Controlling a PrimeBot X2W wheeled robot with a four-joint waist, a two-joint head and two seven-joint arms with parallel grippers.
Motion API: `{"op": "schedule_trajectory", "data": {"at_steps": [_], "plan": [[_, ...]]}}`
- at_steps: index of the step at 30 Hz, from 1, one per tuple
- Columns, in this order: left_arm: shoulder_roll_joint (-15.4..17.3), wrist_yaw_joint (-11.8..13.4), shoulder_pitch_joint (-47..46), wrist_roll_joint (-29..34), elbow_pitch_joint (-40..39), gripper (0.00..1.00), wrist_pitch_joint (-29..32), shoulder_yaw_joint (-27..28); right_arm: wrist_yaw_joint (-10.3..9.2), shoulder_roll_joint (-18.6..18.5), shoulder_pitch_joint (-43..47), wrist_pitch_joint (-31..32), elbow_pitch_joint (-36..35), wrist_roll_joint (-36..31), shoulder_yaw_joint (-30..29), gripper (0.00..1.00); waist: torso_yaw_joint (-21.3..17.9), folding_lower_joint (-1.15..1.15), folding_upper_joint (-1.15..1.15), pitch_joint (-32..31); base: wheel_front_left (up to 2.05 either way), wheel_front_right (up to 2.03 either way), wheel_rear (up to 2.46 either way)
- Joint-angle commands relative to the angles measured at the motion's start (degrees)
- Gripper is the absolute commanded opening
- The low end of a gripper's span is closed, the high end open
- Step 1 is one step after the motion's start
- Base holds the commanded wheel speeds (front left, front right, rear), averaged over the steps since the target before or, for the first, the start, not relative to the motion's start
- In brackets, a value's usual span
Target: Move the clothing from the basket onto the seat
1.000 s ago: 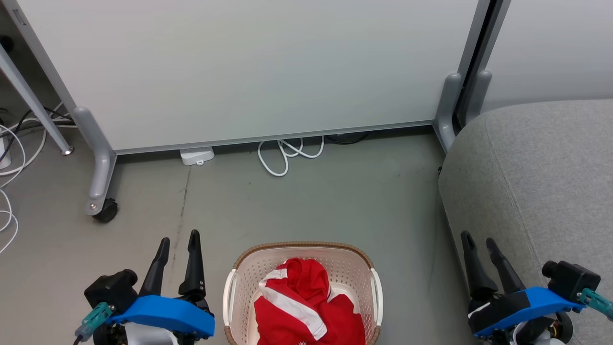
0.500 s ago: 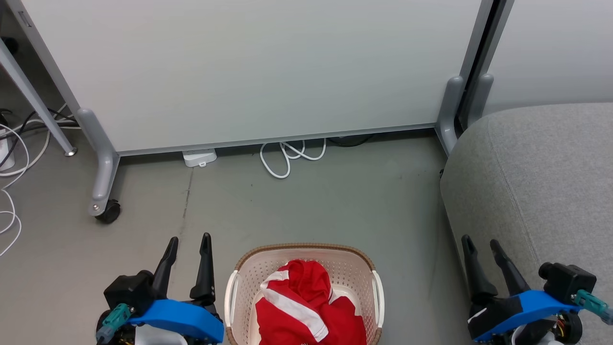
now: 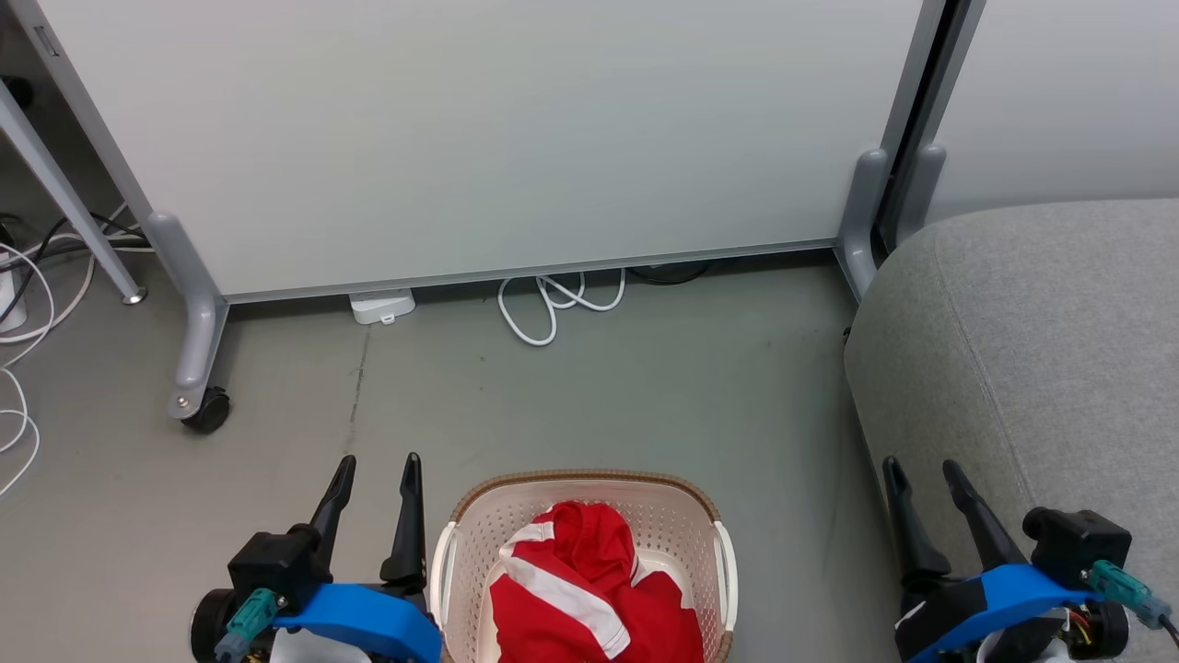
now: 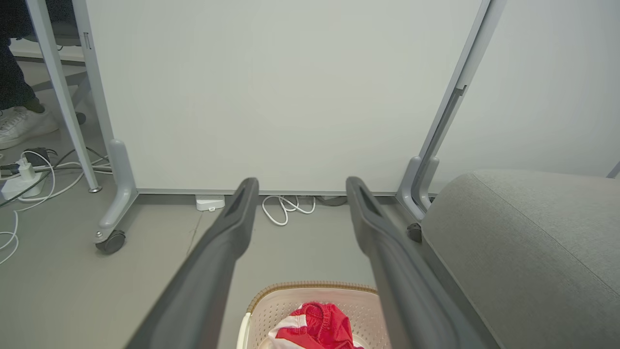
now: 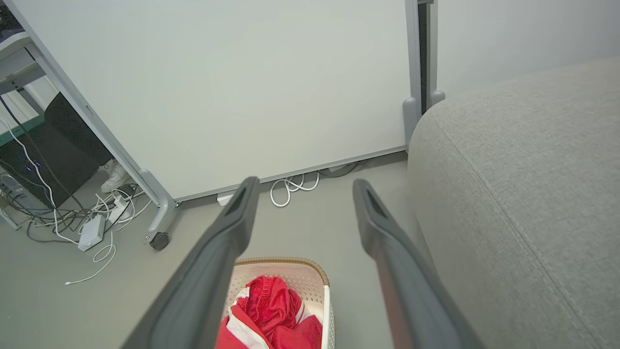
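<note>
Bright red clothing (image 3: 580, 585) with white stripes lies bunched in the cream basket (image 3: 677, 516) with a brown rim, on the floor at the bottom centre of the head view. The clothing (image 4: 315, 327) and basket (image 4: 281, 310) also show low in the left wrist view, and the clothing (image 5: 271, 310) again in the right wrist view. My left gripper (image 3: 378, 465) stands open just left of the basket, nothing between its fingers. My right gripper (image 3: 921, 470) is open too, beside the front corner of the light-grey seat (image 3: 1041, 331).
A white wheeled partition (image 3: 479, 138) stands behind the basket, its caster (image 3: 204, 410) at the left. A coiled white cable (image 3: 553, 299) and a small white box (image 3: 380, 306) lie at its foot. More cables (image 3: 18, 295) trail at the far left.
My left gripper has moved right, closer to the basket's left side. The right gripper has barely shifted. The head view has drifted a little.
</note>
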Motion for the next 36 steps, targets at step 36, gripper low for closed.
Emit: {"op": "schedule_trajectory", "data": {"at_steps": [36], "plan": [[-0.7,-0.6,-0.4,1.7,2.3,1.00,-3.1,1.3,0.09,-0.4,0.3,-3.0,0.4,-9.1,0.9,1.00,-0.7,0.00,0.00,-0.1,0.00,0.00,0.00]]}}
